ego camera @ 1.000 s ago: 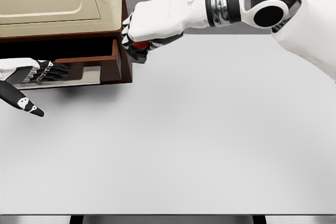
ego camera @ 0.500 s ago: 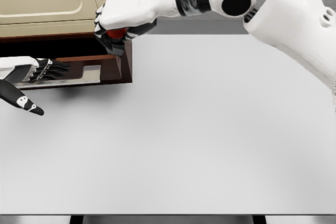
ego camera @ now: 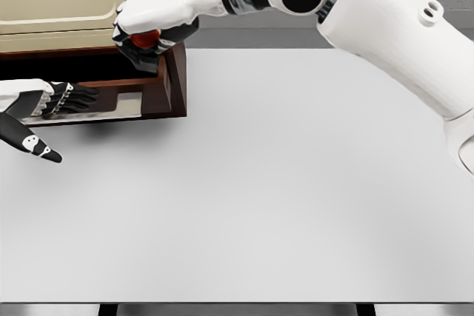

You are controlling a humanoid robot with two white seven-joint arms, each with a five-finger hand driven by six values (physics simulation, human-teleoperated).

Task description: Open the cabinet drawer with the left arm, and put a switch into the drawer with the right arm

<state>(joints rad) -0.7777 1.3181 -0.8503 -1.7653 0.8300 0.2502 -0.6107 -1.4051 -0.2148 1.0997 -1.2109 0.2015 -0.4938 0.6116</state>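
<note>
From the head camera I look down on a wide, pale grey table (ego camera: 296,197) that fills most of the view. At the top left corner stands a cabinet (ego camera: 74,5) with a cream-coloured top and dark brown wooden sides. Its drawer (ego camera: 172,86) is pulled out toward me, so I see its brown front wall, its right side wall and the dark space inside. My left arm comes in from the left edge, and the left hand (ego camera: 55,99) rests at the drawer's front edge, its dark fingers (ego camera: 78,98) in front of the front wall, below its top edge; the thumb points down and away over the table. My right arm sweeps in from the upper right, a large white forearm crossing the top of the picture, with a black round joint near the top centre. The right hand (ego camera: 148,24) hangs above the right rear part of the open drawer, just in front of the cabinet's face. Its fingers are clenched around the switch (ego camera: 146,38), which shows as a small red patch between the white palm and the dark fingertips. The switch is held in the air, above the drawer.
</note>
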